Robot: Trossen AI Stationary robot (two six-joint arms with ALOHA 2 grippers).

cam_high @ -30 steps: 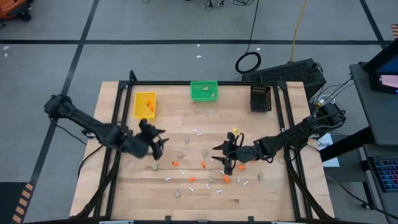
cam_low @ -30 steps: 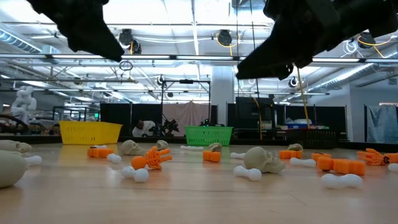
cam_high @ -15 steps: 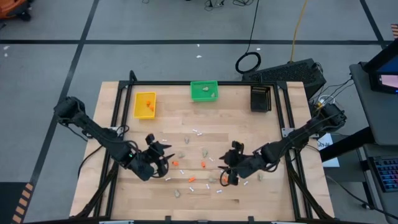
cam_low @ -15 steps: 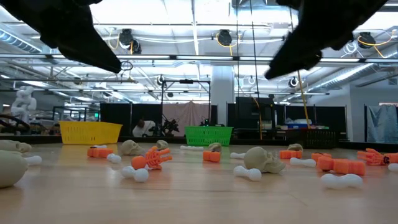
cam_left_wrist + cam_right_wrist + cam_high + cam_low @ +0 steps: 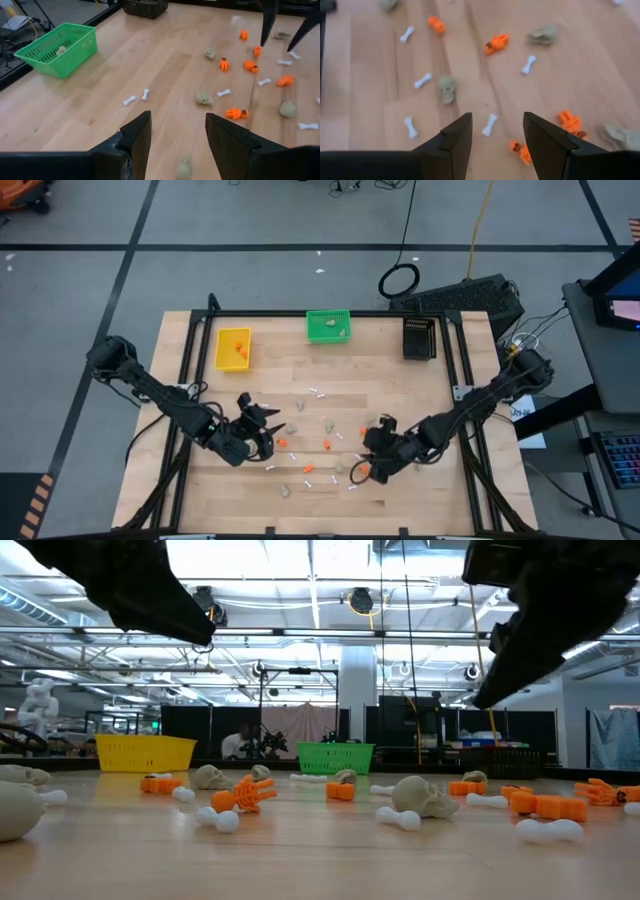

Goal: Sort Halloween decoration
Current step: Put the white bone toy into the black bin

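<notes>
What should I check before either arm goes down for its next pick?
1. Left gripper open with nothing between its fingers: ok.
2. Right gripper open with nothing between its fingers: ok.
3. A piece in line with the right gripper: ok, a white bone lies on the table just ahead of its fingers.
4. A piece in line with the left gripper: ok, a beige skull sits low between its fingers.
5. Yellow bin, green bin and black bin reachable along the far edge: ok, all three stand unobstructed.
6. Arms apart from each other: ok, in the high view a stretch of table with scattered pieces lies between them.
</notes>
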